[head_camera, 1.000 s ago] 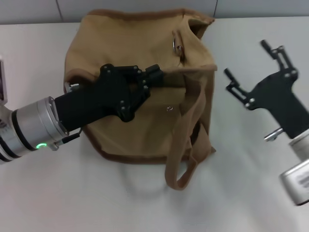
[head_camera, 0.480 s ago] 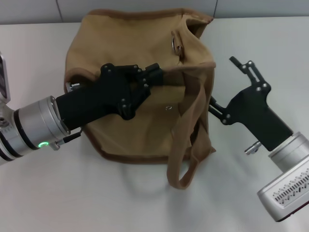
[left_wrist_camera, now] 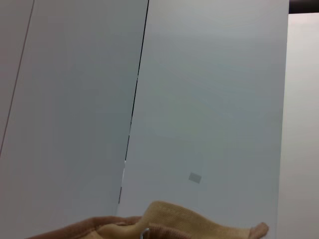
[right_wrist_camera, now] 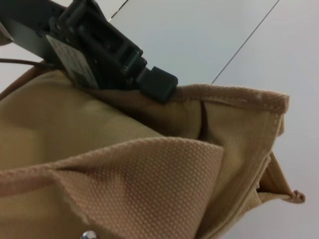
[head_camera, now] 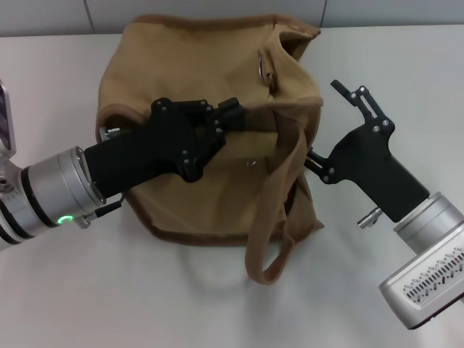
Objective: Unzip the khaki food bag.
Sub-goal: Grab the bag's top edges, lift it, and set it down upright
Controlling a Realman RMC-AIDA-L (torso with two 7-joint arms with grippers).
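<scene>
1. From the head view, the khaki food bag (head_camera: 210,123) is sitting mid-table (head_camera: 109,290), slumped. The left gripper (head_camera: 230,110) is lying across its top, fingers clenched on the fabric at the brown-trimmed edge. The right gripper (head_camera: 326,130) is hanging at the bag's right side, fingers spread, beside the drooping handle (head_camera: 279,210).
2. The left wrist view is catching just a strip of the bag's rim (left_wrist_camera: 169,224) under a grey wall (left_wrist_camera: 209,99).
3. The right wrist view is showing the bag's canvas (right_wrist_camera: 124,184) close up, with the left gripper (right_wrist_camera: 154,84) pinching its top edge.
</scene>
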